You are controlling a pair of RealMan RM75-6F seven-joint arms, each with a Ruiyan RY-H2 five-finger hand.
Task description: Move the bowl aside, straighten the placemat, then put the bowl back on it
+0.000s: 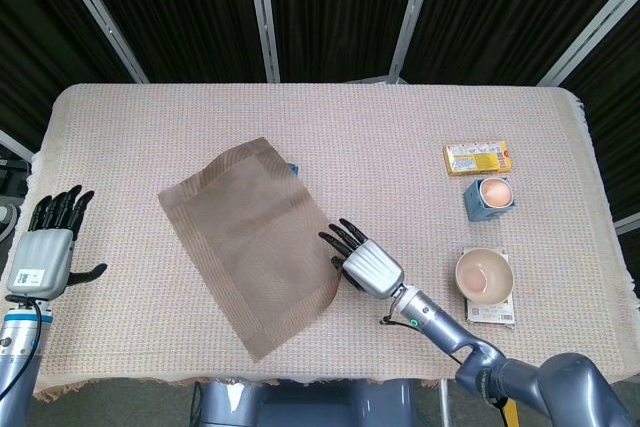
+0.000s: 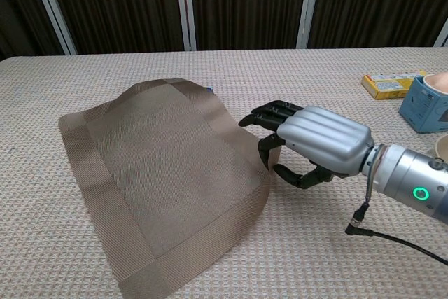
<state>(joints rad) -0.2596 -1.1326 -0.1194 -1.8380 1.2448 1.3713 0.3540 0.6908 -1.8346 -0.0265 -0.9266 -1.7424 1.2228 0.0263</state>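
On the table (image 1: 400, 127), nothing legible.

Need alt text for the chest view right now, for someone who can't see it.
The right hand pinches the right edge of the brown placemat, which lies crooked and humped on the woven tablecloth. At far right sit a yellow box and a blue cup.

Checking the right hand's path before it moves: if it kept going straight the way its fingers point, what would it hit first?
The brown placemat. The right hand points up-left in the head view, already at the mat's raised right edge, apparently pinching it; contact itself is hard to confirm.
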